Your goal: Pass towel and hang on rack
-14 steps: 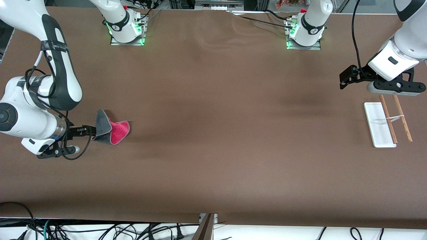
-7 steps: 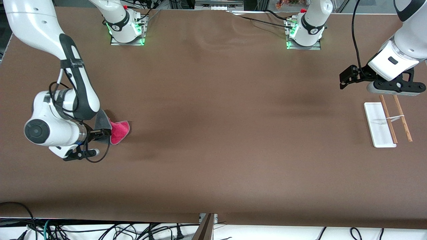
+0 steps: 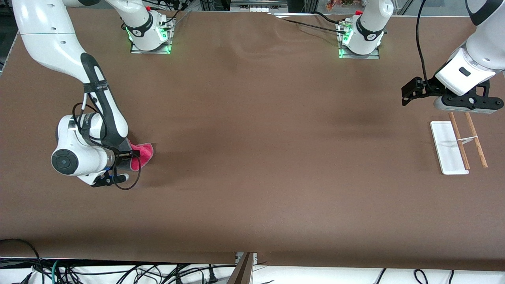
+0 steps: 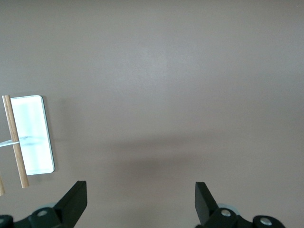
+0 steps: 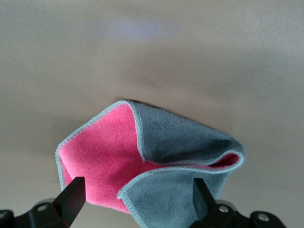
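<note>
The towel (image 3: 143, 153) lies crumpled on the table toward the right arm's end, pink face and grey face both showing (image 5: 156, 152). My right gripper (image 3: 125, 156) is low at the towel, open, with its jaws straddling the folded grey and pink edge (image 5: 137, 194); its wrist hides most of the grey part in the front view. The rack (image 3: 446, 152) stands toward the left arm's end, a white base with two brown rods (image 4: 29, 137). My left gripper (image 3: 407, 94) waits open over the table beside the rack, nothing between its jaws (image 4: 140, 191).
The brown table cover (image 3: 252, 157) stretches wide between towel and rack. Both arm bases (image 3: 150, 35) stand along the table's edge farthest from the front camera. Cables hang below the edge nearest that camera.
My right arm has swung in over the towel, and its wrist now covers the grey flap that showed before. The towel, rack and left arm have not moved.
</note>
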`<state>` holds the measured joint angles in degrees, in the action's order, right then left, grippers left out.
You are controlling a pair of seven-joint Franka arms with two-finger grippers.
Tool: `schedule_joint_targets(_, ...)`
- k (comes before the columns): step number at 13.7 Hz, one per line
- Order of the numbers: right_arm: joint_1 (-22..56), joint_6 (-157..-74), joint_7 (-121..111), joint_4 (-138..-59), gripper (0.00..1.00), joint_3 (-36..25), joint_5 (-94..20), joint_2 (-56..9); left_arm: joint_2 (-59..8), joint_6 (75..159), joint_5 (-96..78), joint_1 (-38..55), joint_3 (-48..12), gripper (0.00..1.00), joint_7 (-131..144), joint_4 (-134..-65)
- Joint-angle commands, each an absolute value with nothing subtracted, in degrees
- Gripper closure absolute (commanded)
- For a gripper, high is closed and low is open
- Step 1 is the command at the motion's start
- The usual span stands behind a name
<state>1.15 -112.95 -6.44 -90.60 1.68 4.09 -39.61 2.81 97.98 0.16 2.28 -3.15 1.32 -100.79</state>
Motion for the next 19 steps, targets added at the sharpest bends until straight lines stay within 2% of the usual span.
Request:
schedule_joint_targets(1, 1.06, -113.29, -6.42, -92.11, 0.01, 1.41, 4.22, -38.93, 3.16, 97.38, 0.44, 1.93, -3.34, 0.00, 0.09, -100.72)
schedule_joint_targets(3, 0.79, -113.82, -6.85, -92.11, 0.14, 1.23, 4.22, -39.46, 3.25, 97.38, 0.44, 1.93, -3.34, 0.00, 0.09, -100.72)
schedule_joint_targets(6, 0.53, -113.82, -7.03, -92.11, 0.40, 1.14, 4.31, -39.64, 3.16, 97.38, 0.44, 1.93, -3.34, 0.00, 0.09, -100.72)
schedule_joint_targets(9, 0.53, -113.82, -7.03, -92.11, 0.45, 1.06, 4.31, -39.99, 3.16, 97.38, 0.44, 2.02, -3.34, 0.00, 0.09, -100.72)
schedule_joint_targets(11, 0.53, -113.47, -7.12, -92.11, 0.63, 1.05, 4.31, -40.08, 3.16, 97.38, 0.44, 2.11, -3.43, 0.00, 0.00, -100.72)
schedule_joint_targets(13, 0.53, -112.86, -7.03, -92.11, 0.90, 1.05, 4.22, -39.99, 3.08, 97.47, 0.44, 2.63, -3.43, 0.00, -0.09, -100.64)
schedule_joint_targets(14, 0.53, -112.16, -7.03, -92.02, 1.00, 0.97, 4.13, -39.99, 2.73, 97.56, 0.44, 2.81, -3.43, 0.00, -0.17, -100.46)
schedule_joint_targets(19, 1.05, -109.87, -6.59, -89.74, 1.00, 1.76, 3.08, -36.14, 1.76, 97.38, 0.35, 2.90, -3.51, 0.00, -0.26, -100.46)
